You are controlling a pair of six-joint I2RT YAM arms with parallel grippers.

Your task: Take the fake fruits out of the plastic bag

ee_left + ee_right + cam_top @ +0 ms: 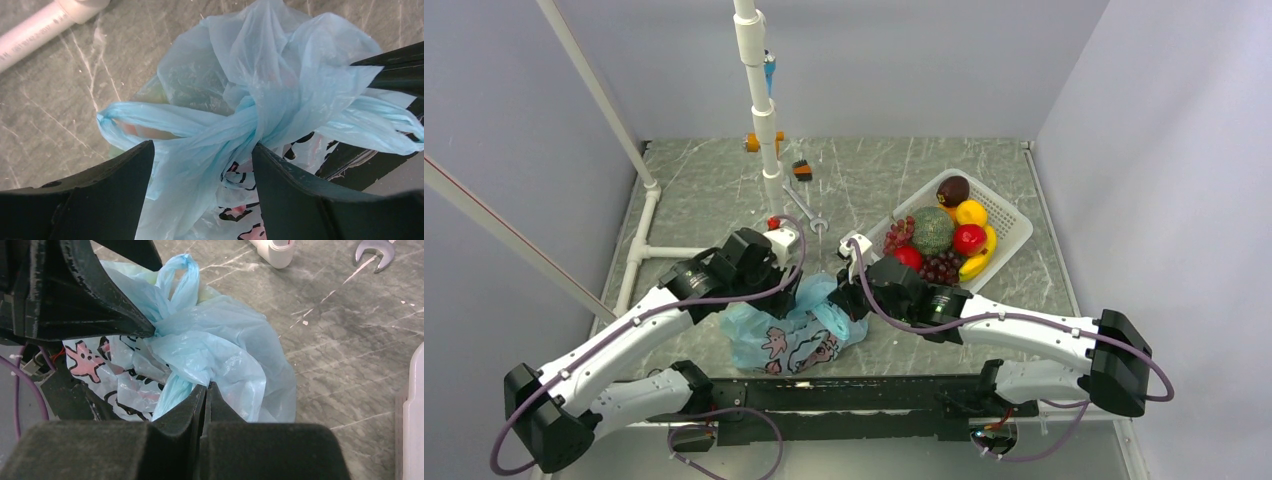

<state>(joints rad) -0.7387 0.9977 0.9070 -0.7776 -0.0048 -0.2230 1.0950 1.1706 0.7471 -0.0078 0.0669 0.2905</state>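
Right gripper (pixel 204 395) has its two fingers pressed together on a twisted strand of the plastic bag (pixel 789 338), pinching the light-blue film on the bag's 2 o'clock side in my top view. Left gripper (pixel 201 152) is spread wide and holds nothing. Its fingers straddle the knot (pixel 252 112) of the tied handles, which sits in the gap between them. The bag lies on the grey marbled table (pixel 874 170) at 6 o'clock, near the arm bases, with its dark cartoon print facing up. Fake fruits (pixel 142 131) are inside, and I make out only a faint orange tint through the film. A white basket (pixel 1016 225) of other fruit stands farther out at 2 o'clock, apart from the bag. A white pipe (pixel 764 120) rises at 12 o'clock.
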